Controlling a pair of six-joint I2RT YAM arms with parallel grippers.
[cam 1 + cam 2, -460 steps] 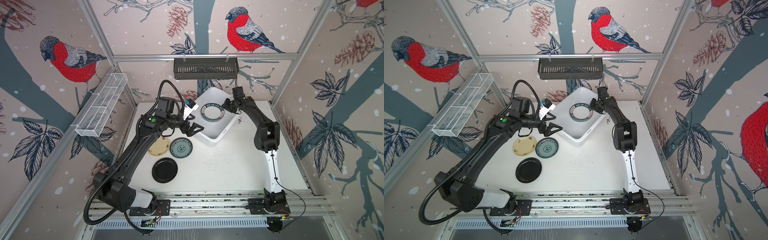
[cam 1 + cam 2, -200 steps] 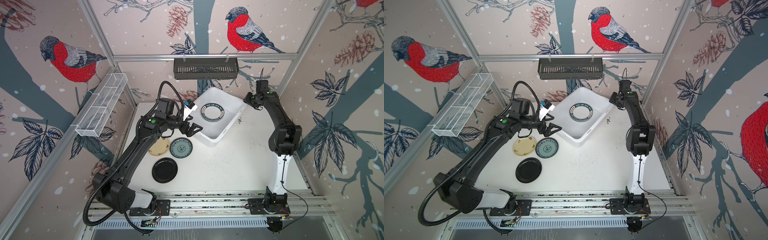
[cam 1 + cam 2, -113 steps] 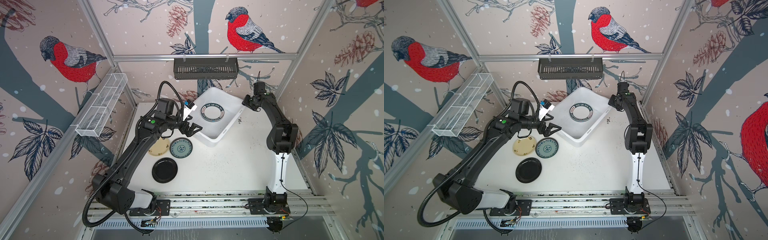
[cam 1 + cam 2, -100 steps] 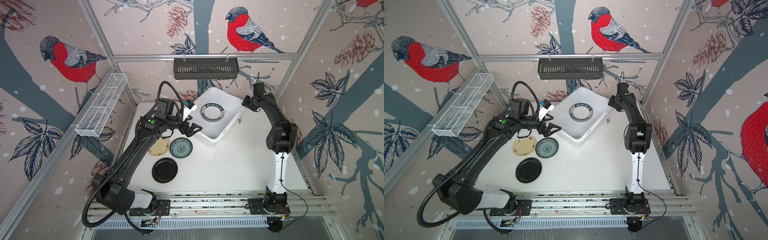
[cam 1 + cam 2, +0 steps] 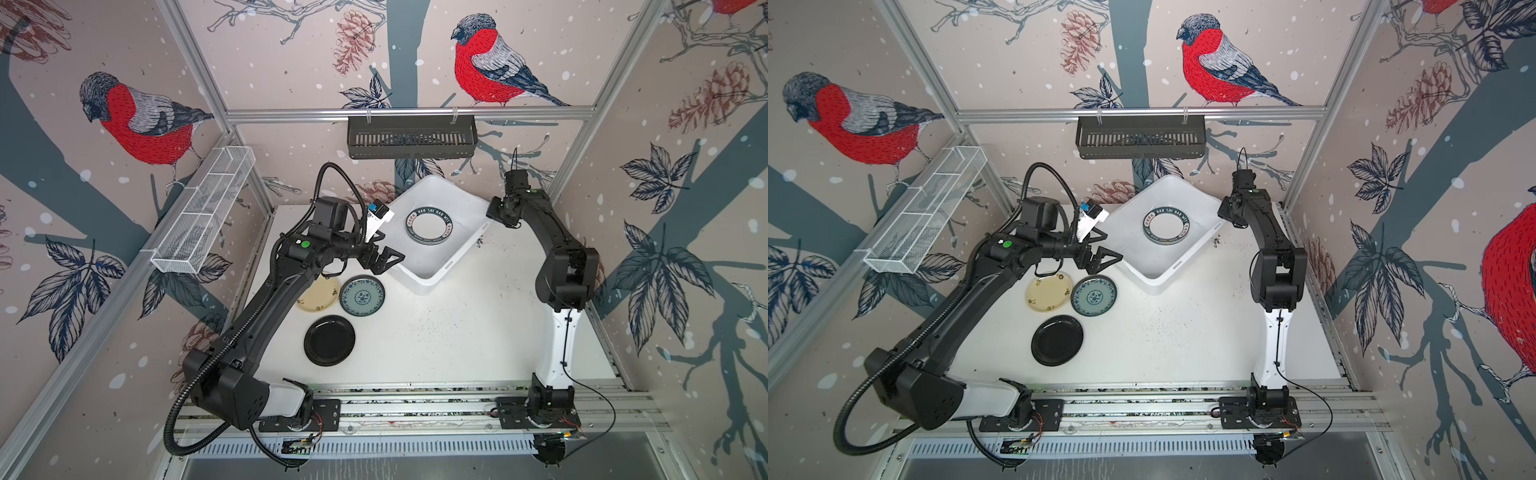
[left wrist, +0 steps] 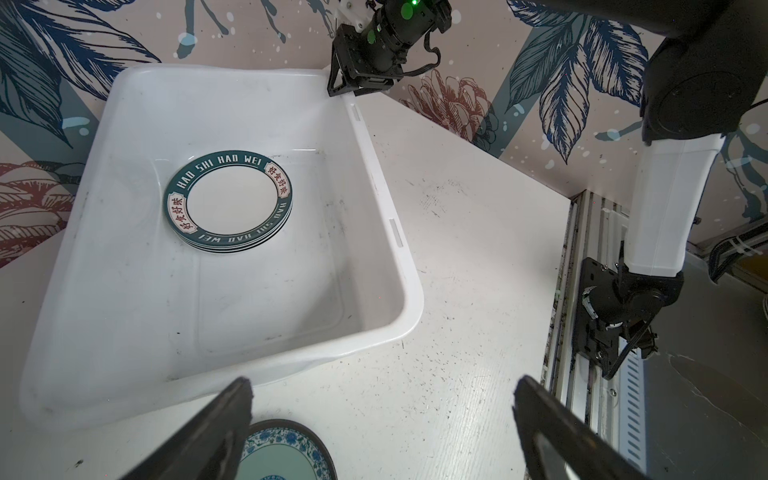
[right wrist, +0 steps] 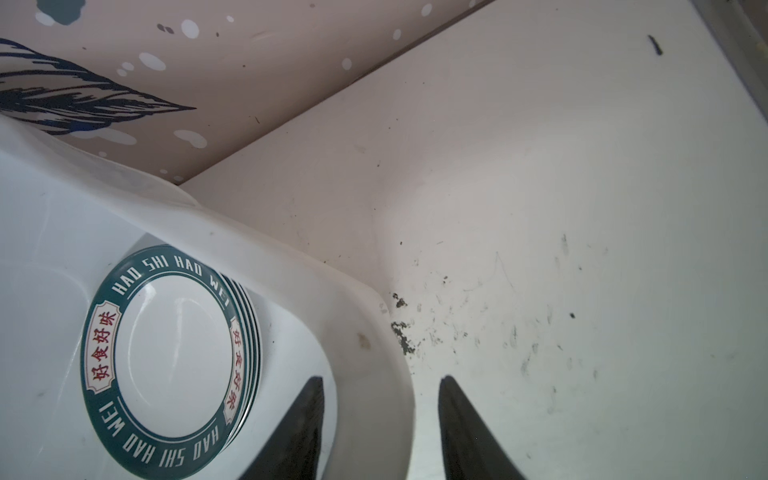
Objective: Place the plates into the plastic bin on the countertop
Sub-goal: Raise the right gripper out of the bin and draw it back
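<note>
In both top views the black plate (image 5: 329, 340) lies nearest on the countertop (image 5: 457, 332), with the cream-yellow plate (image 5: 322, 297) and teal plate (image 5: 362, 296) side by side beyond. Above them the left gripper (image 5: 390, 249) hangs wide and empty beside the plastic bin (image 5: 419, 277), where lettered plates (image 5: 430, 224) sit stacked. The right gripper (image 5: 500, 214) hovers at the bin's right corner, half-spread, holding nothing.

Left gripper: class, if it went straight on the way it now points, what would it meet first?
Probably the near wall of the white bin, just ahead of the open left gripper. Its height is unclear, so it might clear the rim instead.
</note>
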